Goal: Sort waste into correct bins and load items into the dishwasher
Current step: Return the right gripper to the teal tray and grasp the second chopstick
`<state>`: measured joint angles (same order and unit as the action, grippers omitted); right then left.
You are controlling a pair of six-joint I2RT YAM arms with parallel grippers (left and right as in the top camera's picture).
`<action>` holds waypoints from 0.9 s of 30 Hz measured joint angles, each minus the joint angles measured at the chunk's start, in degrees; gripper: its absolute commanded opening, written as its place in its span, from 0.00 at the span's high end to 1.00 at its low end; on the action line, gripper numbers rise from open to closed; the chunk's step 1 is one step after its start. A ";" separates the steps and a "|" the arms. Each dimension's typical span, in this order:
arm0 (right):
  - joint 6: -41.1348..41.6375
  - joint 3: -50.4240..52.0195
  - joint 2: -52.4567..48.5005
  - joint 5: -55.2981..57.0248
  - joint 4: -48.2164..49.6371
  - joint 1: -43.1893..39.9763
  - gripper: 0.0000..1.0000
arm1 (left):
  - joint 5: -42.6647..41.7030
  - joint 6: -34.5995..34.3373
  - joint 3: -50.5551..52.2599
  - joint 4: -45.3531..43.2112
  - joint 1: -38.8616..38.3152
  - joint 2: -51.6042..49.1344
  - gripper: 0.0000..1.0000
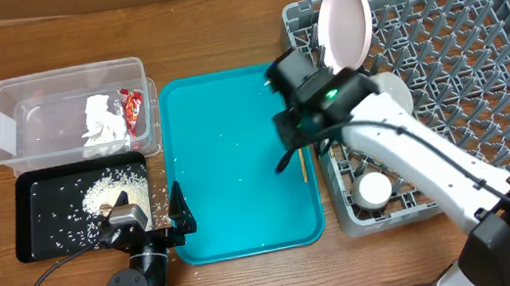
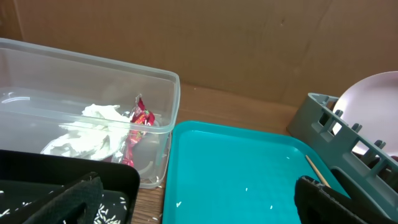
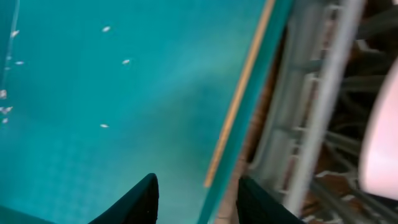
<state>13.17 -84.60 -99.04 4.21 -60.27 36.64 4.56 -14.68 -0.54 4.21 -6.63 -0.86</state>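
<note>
The right tool (image 3: 198,182) hovers well above the right edge of the teal serving tray (image 1: 226,147), its two black fingers (image 3: 134,202) spread apart and gripping nothing. A single thin wooden chopstick (image 3: 239,99) lies along that tray edge and runs straight ahead of the tool. Its near end lies well below the fingertips, and neither finger appears to touch it. Immediately right of the tool stands the grey dish rack (image 1: 480,54), its wall close beside the tray. In the rack, a pale-pink plate (image 1: 343,21) stands upright among the pegs ahead of the tool, and a small white cup (image 1: 375,189) sits in the near corner, behind the tool and to its right. A round white dish (image 1: 395,93) is partly hidden under the arm, so its kind cannot be told. A few loose rice grains (image 3: 106,29) dot the teal tray to the tool's left. The left tool (image 2: 198,186) is at the tray's front left corner, fingers wide apart and empty. Ahead of it and to its left, the clear plastic tub (image 1: 3,107) holds a crumpled white napkin (image 1: 102,122) and a red snack wrapper (image 1: 133,105). Just left of the left tool, the black tray (image 1: 23,218) carries a heap of white rice (image 1: 113,189) with scattered grains around it. Everything sits on a wooden surface (image 1: 219,19).
</note>
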 measured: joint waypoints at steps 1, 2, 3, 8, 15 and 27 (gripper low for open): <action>0.68 0.00 -0.44 0.50 0.52 0.98 0.57 | 0.00 0.00 -0.02 0.00 0.00 0.00 0.00; 1.31 0.00 -1.07 1.07 1.16 1.75 0.57 | 0.02 0.00 0.00 0.00 0.00 0.00 0.00; 1.68 0.00 -1.81 1.66 1.73 2.23 0.57 | 0.00 0.00 -0.02 0.00 0.00 0.00 0.00; 4.42 0.11 -9.90 7.54 4.04 2.84 0.57 | 0.00 0.00 -0.02 0.00 0.00 0.00 0.00; 6.14 0.87 -19.37 11.74 6.86 2.71 0.53 | 0.00 0.00 0.00 0.00 0.00 0.00 0.00; 6.51 0.68 -20.50 5.51 6.23 2.38 0.69 | 0.00 0.00 -0.02 0.00 0.00 0.00 0.00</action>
<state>19.68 -83.92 -119.55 9.72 -54.04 39.03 4.56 -14.68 -0.56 4.21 -6.63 -0.86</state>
